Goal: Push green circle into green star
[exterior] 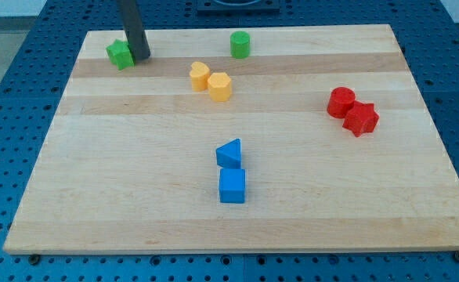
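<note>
The green circle (240, 45) is a short cylinder near the view's top, a little right of the middle. The green star (120, 54) lies at the view's top left, well apart from the circle. My tip (142, 57) rests on the board right beside the star, on its right side, touching or nearly touching it. The rod rises out of the view's top. The tip is between the star and the circle, much closer to the star.
Two yellow blocks (200, 74) (220, 86) sit together below the gap between the green blocks. A red circle (341, 102) and red star (361, 118) sit at the right. A blue triangle (229, 153) and blue cube (232, 186) sit mid-board. The wooden board's (96, 196) top edge is close behind the green blocks.
</note>
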